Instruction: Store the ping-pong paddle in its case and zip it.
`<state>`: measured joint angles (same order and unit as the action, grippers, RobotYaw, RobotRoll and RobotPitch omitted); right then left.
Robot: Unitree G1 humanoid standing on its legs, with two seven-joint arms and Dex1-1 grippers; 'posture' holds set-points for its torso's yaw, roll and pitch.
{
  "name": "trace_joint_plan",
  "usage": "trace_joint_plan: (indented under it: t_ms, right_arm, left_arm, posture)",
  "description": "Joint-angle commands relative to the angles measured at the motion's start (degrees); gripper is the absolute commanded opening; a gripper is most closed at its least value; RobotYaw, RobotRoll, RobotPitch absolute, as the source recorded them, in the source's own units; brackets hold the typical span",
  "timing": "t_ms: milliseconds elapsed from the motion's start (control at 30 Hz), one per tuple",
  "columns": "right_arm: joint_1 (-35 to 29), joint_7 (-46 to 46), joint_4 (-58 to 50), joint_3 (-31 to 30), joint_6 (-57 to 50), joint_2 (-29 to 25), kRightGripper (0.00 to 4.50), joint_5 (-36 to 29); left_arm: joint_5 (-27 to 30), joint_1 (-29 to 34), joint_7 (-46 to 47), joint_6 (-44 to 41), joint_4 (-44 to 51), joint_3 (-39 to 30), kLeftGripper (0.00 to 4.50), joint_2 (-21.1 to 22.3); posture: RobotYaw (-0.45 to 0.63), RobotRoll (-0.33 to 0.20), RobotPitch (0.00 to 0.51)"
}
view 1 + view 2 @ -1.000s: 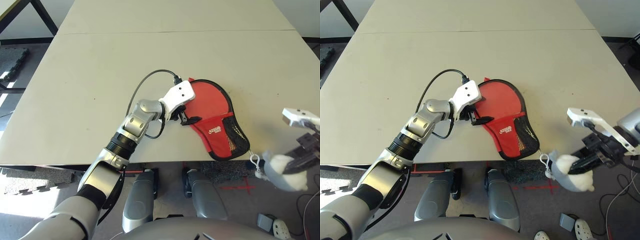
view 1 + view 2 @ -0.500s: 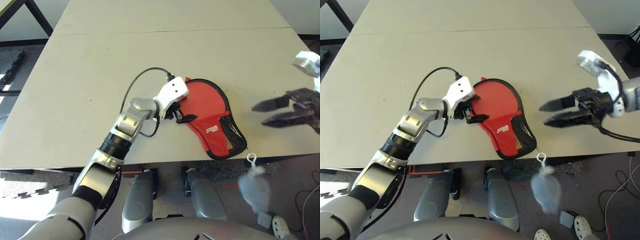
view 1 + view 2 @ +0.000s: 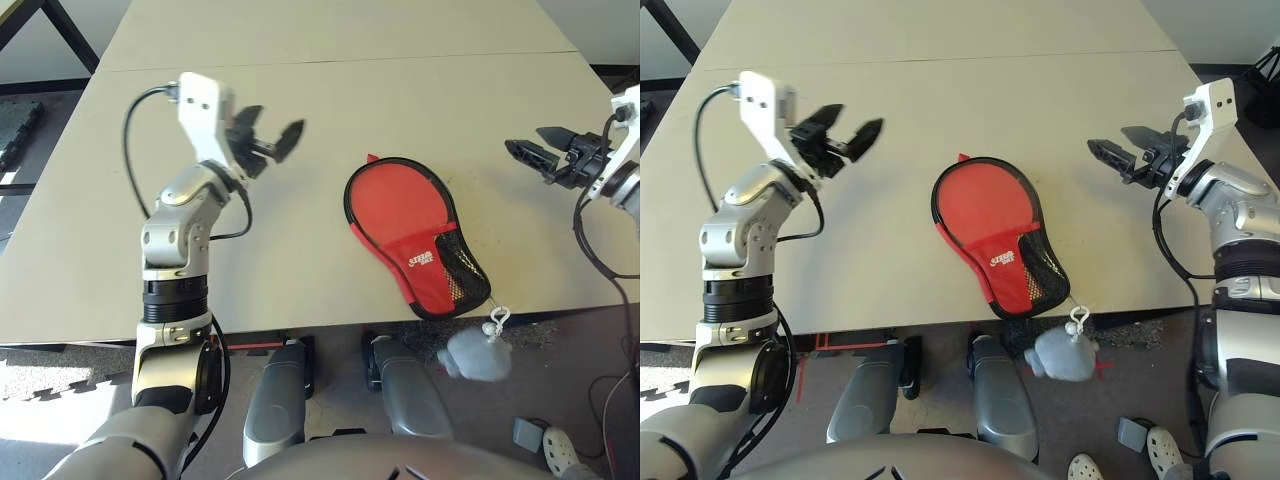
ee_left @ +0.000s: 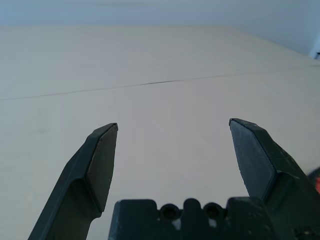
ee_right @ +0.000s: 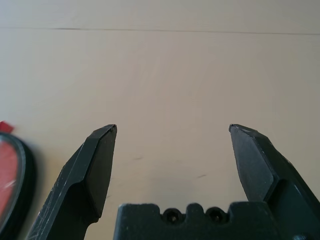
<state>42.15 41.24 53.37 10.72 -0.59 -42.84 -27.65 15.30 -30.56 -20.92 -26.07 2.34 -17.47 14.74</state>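
The red fabric paddle-shaped case (image 3: 410, 235) lies closed, hiding whatever is inside. At its five o'clock, the fluffy pale pompom (image 3: 476, 355) hangs blurred below the beige table's (image 3: 400, 110) edge.

Bright, even light, soft shadows; the pompom (image 3: 478, 355) and left hand (image 3: 272, 134) blur slightly.

right end effector (image 5: 172, 131): two black fingers (image 5: 97, 162) spread wide, nothing between | pale beige bench (image 5: 170, 75) ahead, thin seam line far ahead | red fabric case with black edging (image 5: 11, 175) beside one finger, apart from it
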Motion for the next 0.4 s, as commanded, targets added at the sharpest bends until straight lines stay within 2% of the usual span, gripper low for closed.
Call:
trace_joint_plan:
  t_ms: [33, 400]
  right_arm:
    - [0.46, -8.67, 5.39, 5.36, 7.72, 1.37, 4.48, 2.02]
    - [1.95, -12.49, 11.15, 8.38, 13.63, 3.68, 4.48, 6.69]
  left_arm:
    - [-1.31, 3.02, 5.03, 4.08, -1.45, -3.03, 4.5, 0.75]
    - [-2.03, 4.76, 13.99, 12.89, -10.05, -7.37, 4.5, 2.58]
  posture:
    - [0.08, 0.0, 0.203]
    - [0.1, 0.0, 0.193]
